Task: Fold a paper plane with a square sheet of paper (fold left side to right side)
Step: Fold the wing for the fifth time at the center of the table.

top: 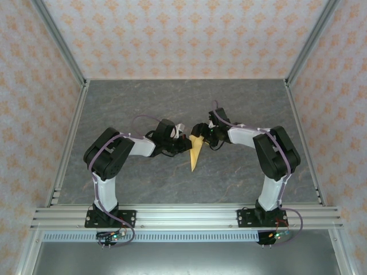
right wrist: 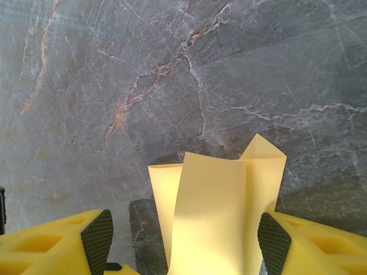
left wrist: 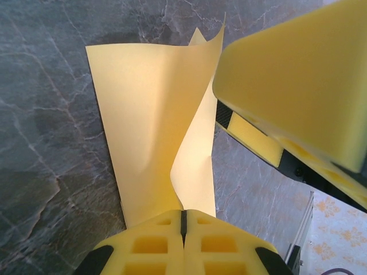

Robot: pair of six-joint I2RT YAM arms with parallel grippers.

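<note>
Where the top external view is consulted, the paper plane [top: 195, 153] lies just below the centre of the frame on the grey table [top: 143, 103], a narrow yellow shape with its sharp tip pointing toward the bottom of the frame. My left gripper [top: 184, 142] meets its wide end from the left, and my right gripper [top: 202, 133] meets that end from the right.

In the left wrist view, my left gripper [left wrist: 183, 220] is at bottom centre with its jaws pressed together, pinching the lower end of a raised flap. The paper plane [left wrist: 143, 114] stands with raised, curling flaps across the centre-left. One right finger [left wrist: 298, 74] occupies the upper right, just beside the flap.

In the right wrist view, my right gripper [right wrist: 183, 240] has its jaws spread wide at the bottom corners. The paper plane [right wrist: 212, 217] stands between them at bottom centre, touching neither pad.
</note>
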